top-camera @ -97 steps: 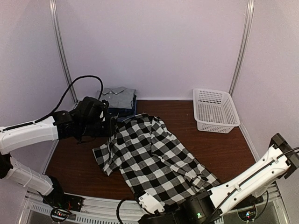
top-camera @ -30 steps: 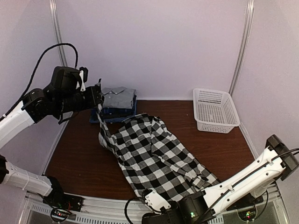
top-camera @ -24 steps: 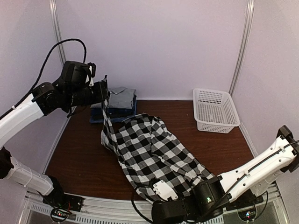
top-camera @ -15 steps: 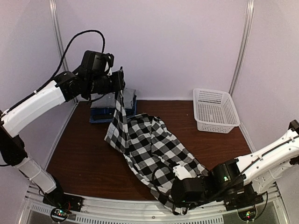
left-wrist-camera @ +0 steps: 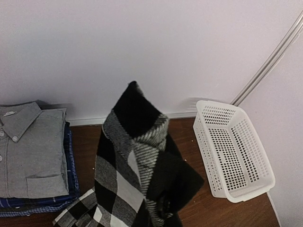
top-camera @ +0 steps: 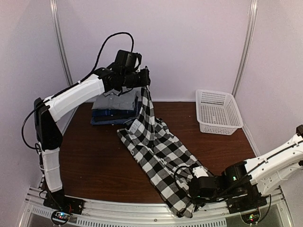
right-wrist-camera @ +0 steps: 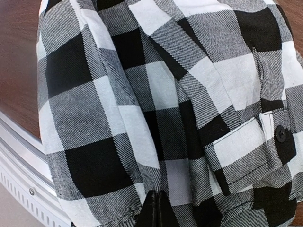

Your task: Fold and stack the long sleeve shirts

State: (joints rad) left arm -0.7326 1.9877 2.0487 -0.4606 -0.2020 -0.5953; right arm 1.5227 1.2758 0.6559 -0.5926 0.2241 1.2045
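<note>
The left gripper (top-camera: 146,81) is way up over the far edge of the desk, pinched tight on one end of the big black-and-white checked cloth button-up shirt (top-camera: 158,146). The shirt hangs off it like a tent and runs diagonally down to the near edge. Down there the right gripper (top-camera: 193,188) sits low. Its wrist view shows the dark fingers (right-wrist-camera: 150,213) squeezed together on a thick fold of the check, near a buttoned cuff (right-wrist-camera: 279,135). So the shirt is strung between the two, with its middle lying bunched and twisted on the brown wooden desk (top-camera: 85,156).

The plain grey collared folded shirt (top-camera: 116,100) tops a pile of blue ones in the far-left corner, just beside the raised end. The white plastic lattice basket (top-camera: 218,112) is off in the far-right corner, well apart.

My read is that this is the spreading-out bit before any actual fold. To do it right, I'd pull both ends apart evenly so the twist drops out. Then I'd lower the high end slowly so no sleeve gets trapped underneath. I'd also watch that the dangling cloth doesn't swipe the pile. That right-hand pinch looks like several layers, so one could slip.
</note>
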